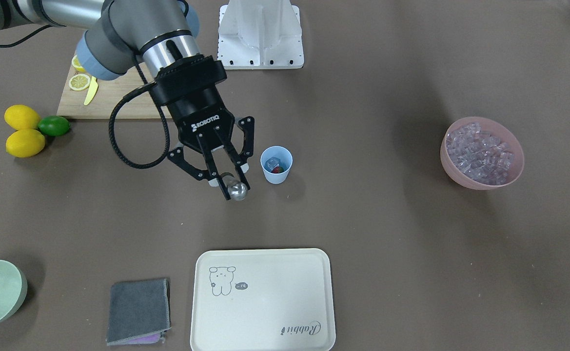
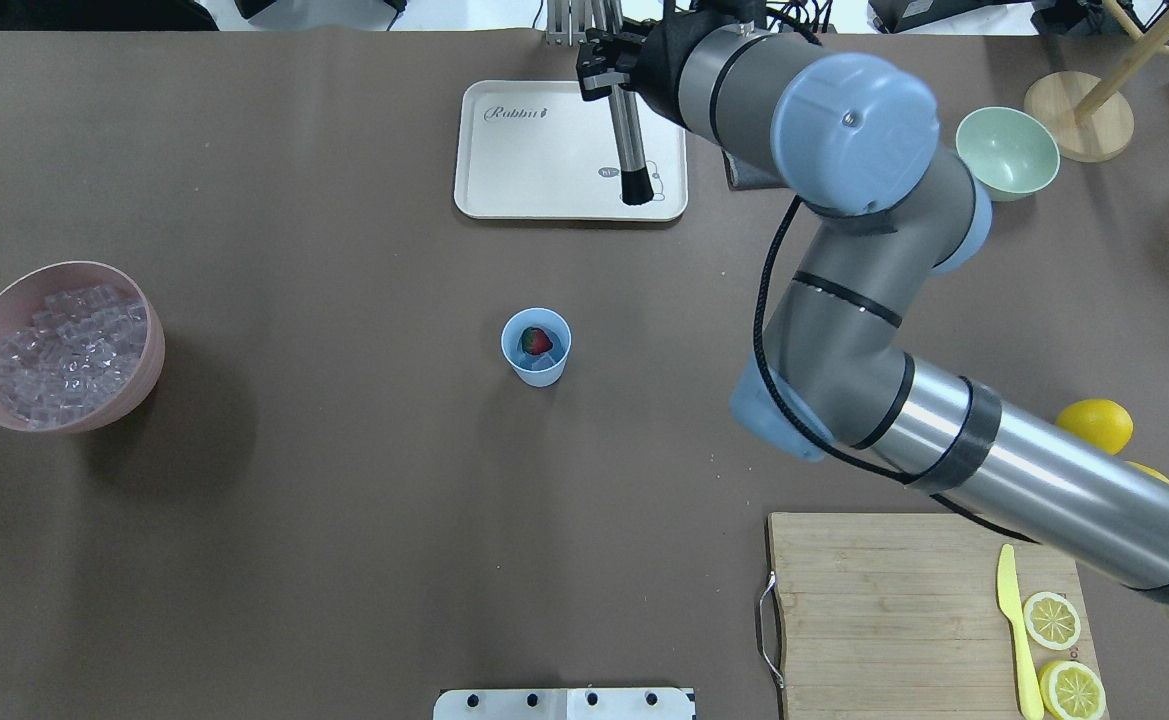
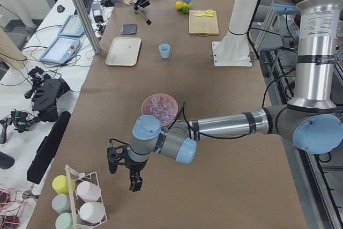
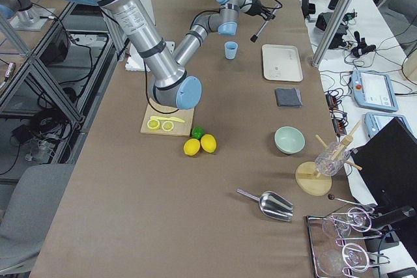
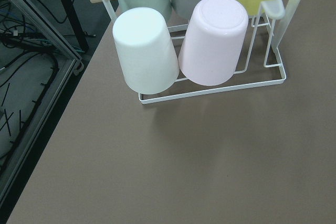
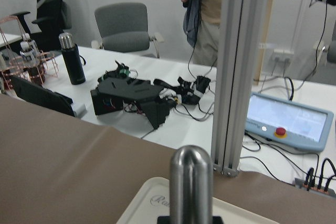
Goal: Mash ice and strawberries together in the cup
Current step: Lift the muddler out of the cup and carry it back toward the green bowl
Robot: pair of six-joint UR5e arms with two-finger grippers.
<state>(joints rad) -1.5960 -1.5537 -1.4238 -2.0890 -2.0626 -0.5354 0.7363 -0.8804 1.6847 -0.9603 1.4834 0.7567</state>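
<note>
Cup (image 1: 276,165) upright mid-way along table (image 1: 387,234), loaded with one strawberry (image 2: 539,341) and ice (image 1: 273,161), both seemingly whole; right gripper (image 1: 228,176) pinching steel muddler (image 1: 237,190), raised clear of cup; left gripper (image 3: 126,160) far off, spread wide; mashing itself left to do.

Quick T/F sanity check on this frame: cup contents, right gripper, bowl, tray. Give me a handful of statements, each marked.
1. The strawberry sits inside the blue cup. True.
2. The right gripper is empty. False: it is shut on a metal muddler.
3. The muddler's tip is down in the cup. False: it is held in the air, outside the cup.
4. The pink bowl holds ice cubes. True.
5. The grey cloth lies on the tray. False: it lies on the table beside the tray.
</note>
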